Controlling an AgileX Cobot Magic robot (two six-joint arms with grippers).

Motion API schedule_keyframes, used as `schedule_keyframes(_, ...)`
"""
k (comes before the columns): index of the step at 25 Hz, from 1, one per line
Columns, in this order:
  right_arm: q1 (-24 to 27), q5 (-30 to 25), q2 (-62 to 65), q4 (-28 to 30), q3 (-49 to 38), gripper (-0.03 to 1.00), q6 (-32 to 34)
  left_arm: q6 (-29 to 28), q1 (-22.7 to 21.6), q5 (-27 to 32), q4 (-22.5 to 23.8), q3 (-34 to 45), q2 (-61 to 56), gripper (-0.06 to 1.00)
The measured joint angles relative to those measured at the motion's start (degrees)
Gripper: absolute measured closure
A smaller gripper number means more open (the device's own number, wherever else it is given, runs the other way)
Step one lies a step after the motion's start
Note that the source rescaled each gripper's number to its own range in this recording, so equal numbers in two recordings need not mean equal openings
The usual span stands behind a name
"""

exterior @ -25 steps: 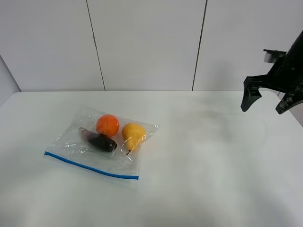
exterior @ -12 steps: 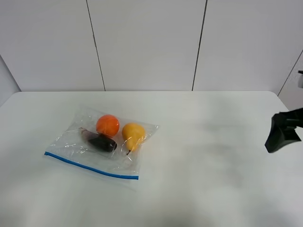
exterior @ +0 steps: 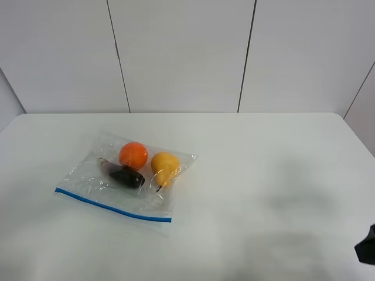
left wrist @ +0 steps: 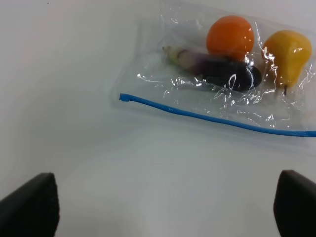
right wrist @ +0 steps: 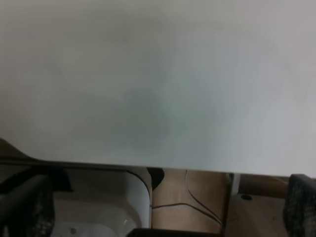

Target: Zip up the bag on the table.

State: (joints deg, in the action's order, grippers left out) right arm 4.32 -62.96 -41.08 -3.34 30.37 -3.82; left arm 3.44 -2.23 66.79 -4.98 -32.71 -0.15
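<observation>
The bag (exterior: pixel 120 178) lies flat on the left half of the table (exterior: pixel 252 175). It is clear crinkly plastic with a blue zip strip (exterior: pixel 111 205) along its near edge. Inside are an orange (exterior: pixel 133 155), a yellow pear (exterior: pixel 164 165) and a dark eggplant (exterior: pixel 124 175). The left wrist view shows the bag (left wrist: pixel 222 84) and zip strip (left wrist: pixel 212 117) ahead of my left gripper (left wrist: pixel 160 207), which is open, empty and apart from the bag. My right gripper (right wrist: pixel 163 207) is open and empty over the table's edge, far from the bag. Only a dark bit of the right arm (exterior: pixel 366 253) shows in the exterior view.
White wall panels (exterior: pixel 181 52) stand behind the table. In the right wrist view the table's edge (right wrist: pixel 148 167) runs across, with a wooden floor (right wrist: pixel 192 197), cables and a white rounded object (right wrist: pixel 103 207) below it.
The right arm has swung from the upper right down to the lower right corner of the exterior view, nearly out of sight. The bag has not moved.
</observation>
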Motion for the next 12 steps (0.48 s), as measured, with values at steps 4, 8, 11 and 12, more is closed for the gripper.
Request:
schedule_keyframes(4,-3.4,3.0,4.2,0.2,-1.2,-0.03,0.2,0.0,0.0,0.0,0.0,0.0,0.0,-0.06)
schedule_keyframes(8,-8.5,4.4,9.3,0.9,-2.0,-0.03,0.3,0.0,0.0,0.0,0.0,0.0,0.0,-0.06)
schedule_keyframes(11,-10.1,4.4,14.3,2.5,-2.0,-0.03,1.7,0.0,0.0,0.0,0.0,0.0,0.0,-0.06)
schedule_keyframes(12,-10.1,4.4,16.2,2.8,-2.0,-0.03,2.3,0.0,0.0,0.0,0.0,0.0,0.0,-0.06)
